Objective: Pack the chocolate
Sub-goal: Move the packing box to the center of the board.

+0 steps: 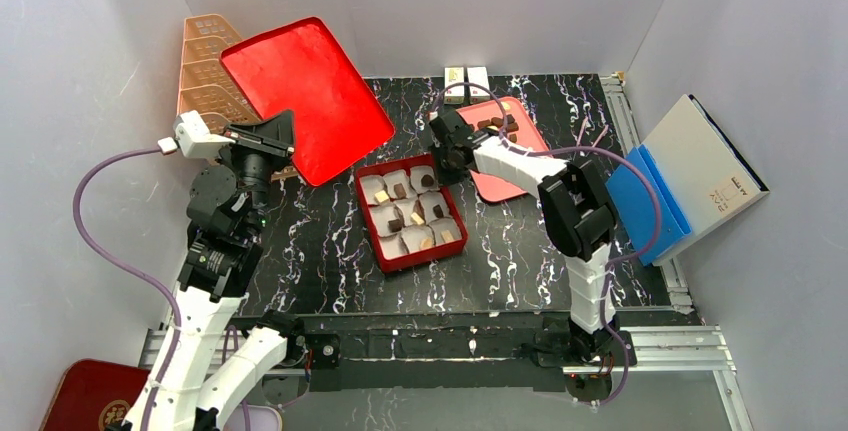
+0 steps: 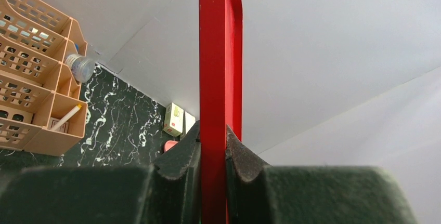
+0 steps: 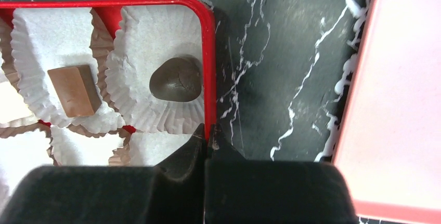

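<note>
Chocolate (image 3: 176,80): dark round piece, brown block, in white paper cups (image 3: 52,37). Left gripper (image 2: 213,148) clamped on red lid (image 2: 218,52); right gripper (image 3: 208,140) closed on red box's rim.

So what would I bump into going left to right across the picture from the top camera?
Orange basket → big red tray → red box → pink tray → blue and white box.

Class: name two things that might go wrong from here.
The left hand pinches the red lid by one edge, holding it tilted; it might slip. The shut right hand sits at the red box rim; a careless move might jolt the box and tip the dark round chocolate.
</note>
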Robot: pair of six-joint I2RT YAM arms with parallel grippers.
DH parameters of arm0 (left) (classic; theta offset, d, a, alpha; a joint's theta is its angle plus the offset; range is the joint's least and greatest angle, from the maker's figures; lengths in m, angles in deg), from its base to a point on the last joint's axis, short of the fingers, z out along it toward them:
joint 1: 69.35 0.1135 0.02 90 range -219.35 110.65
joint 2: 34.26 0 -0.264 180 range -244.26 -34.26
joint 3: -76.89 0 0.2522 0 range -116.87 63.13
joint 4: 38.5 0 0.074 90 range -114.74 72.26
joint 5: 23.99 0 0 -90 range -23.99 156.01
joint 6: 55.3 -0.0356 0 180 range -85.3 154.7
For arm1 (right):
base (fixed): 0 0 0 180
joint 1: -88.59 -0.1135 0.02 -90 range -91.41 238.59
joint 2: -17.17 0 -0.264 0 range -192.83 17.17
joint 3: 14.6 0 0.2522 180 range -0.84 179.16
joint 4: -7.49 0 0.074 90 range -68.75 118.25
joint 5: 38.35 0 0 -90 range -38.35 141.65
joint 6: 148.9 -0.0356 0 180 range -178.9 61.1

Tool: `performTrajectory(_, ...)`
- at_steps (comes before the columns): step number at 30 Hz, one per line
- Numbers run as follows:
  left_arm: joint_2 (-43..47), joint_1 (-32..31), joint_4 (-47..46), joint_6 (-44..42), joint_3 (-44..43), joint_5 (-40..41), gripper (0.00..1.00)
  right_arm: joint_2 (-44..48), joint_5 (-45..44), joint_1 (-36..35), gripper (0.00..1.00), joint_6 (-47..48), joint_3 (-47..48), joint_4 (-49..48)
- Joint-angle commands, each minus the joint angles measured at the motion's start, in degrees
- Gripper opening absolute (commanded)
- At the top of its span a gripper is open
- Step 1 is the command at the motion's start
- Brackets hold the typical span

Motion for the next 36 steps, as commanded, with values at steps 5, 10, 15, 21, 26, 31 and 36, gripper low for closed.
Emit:
performTrajectory(5, 0.30, -0.13, -4.06, -0.91, 0.92, 0.07, 0.00, -7.31, -1.15, 2.03, 0.01, -2.13, 11.84, 2.12)
performTrajectory(10, 0.41, -0.14, -4.75, -0.98, 2.08, -0.05, 0.00, -11.97, -8.39, 2.44, 0.01, -3.26, 21.13, 5.57)
performTrajectory(15, 0.27, -0.11, -5.40, -1.24, 3.12, -0.17, 0.00, -12.49, -16.52, 3.64, 0.01, -5.09, 22.56, 7.01)
performTrajectory(21, -0.20, -0.11, -5.32, -1.65, 3.19, -0.52, 0.00, -12.64, -18.87, 4.05, 0.01, -8.12, 21.43, 6.07)
performTrajectory(26, -0.17, -0.16, -5.12, -1.90, 3.23, -0.43, 0.00, -12.78, -18.92, 4.00, 0.05, -9.35, 21.29, 6.11)
performTrajectory(31, -0.41, -0.11, -5.29, -1.97, 3.24, -0.41, 0.00, -12.44, -17.59, 4.05, 0.36, -9.39, 21.53, 5.94)
performTrajectory(36, -0.79, -0.18, -5.54, -1.83, 3.06, -0.78, 0.00, -10.94, -16.85, 3.97, 0.51, -8.36, 20.86, 4.53)
